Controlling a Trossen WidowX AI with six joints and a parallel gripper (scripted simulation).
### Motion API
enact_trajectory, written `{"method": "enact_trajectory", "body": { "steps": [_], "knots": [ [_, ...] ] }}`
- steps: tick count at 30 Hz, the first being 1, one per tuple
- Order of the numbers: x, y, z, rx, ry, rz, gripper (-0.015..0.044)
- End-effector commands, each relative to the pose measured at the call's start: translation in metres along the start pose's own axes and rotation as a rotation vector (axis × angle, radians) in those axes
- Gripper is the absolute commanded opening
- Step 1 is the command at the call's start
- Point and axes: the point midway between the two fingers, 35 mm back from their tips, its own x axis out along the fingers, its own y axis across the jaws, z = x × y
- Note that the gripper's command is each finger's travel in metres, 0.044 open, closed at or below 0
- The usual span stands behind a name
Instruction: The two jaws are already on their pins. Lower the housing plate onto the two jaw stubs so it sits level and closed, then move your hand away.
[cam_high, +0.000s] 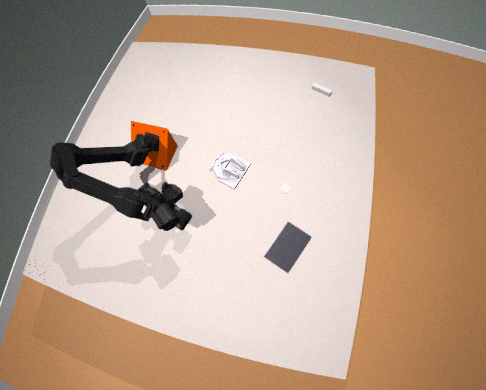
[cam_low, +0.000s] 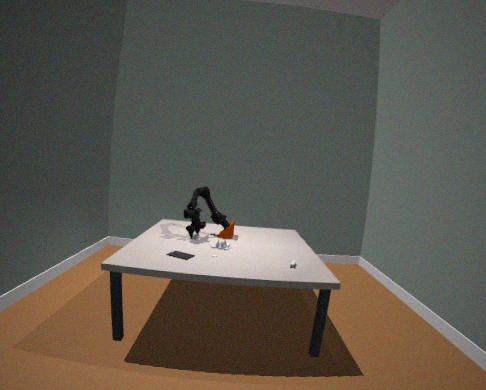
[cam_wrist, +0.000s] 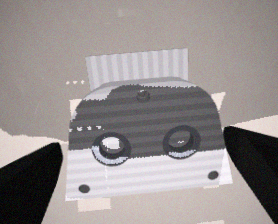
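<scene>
Near the orange base (cam_high: 137, 129) (cam_low: 227, 231), the wide-open, empty pincer (cam_high: 175, 216) (cam_low: 193, 236) (cam_wrist: 143, 142) hangs over the housing plate (cam_high: 180, 206) (cam_low: 198, 237) (cam_wrist: 145, 172). One white jaw assembly (cam_high: 237, 178) (cam_low: 220, 244) sits nearby; one dark slab (cam_high: 288, 247) (cam_low: 180, 255), one white tile (cam_high: 285, 188) (cam_low: 214, 256) and one white bar (cam_high: 321, 90) (cam_low: 293, 264) lie farther from the base. Only the wrist view shows the plate's two large ringed holes.

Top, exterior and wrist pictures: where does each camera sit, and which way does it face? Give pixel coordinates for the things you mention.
Top: high above the table (cam_high: 325, 310) (cam_low: 150, 262), looking down; the whole arm (cam_high: 95, 187) (cam_low: 209, 201) shows.
Exterior: out in the room, facing the table and the wall behind it; the whole arm shows, small.
Wrist: near the open gripper (cam_wrist: 143, 142), looking between its two black fingers at the housing plate (cam_wrist: 145, 175).
Top and exterior share the arm, table and orange mount (cam_high: 162, 150) (cam_low: 227, 231).
</scene>
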Motion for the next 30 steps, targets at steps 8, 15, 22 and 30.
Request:
{"method": "enact_trajectory", "body": {
  "steps": [8,15,22,30],
  "knots": [
    [0.000,0.000,0.000,0.000,0.000,0.000,0.0387],
    [0.000,0.000,0.000,0.000,0.000,0.000,0.0351],
    [0.000,0.000,0.000,0.000,0.000,0.000,0.0351],
    [-0.020,-0.002,0.003,0.000,-0.011,0.002,0.0351]
  ]
}}
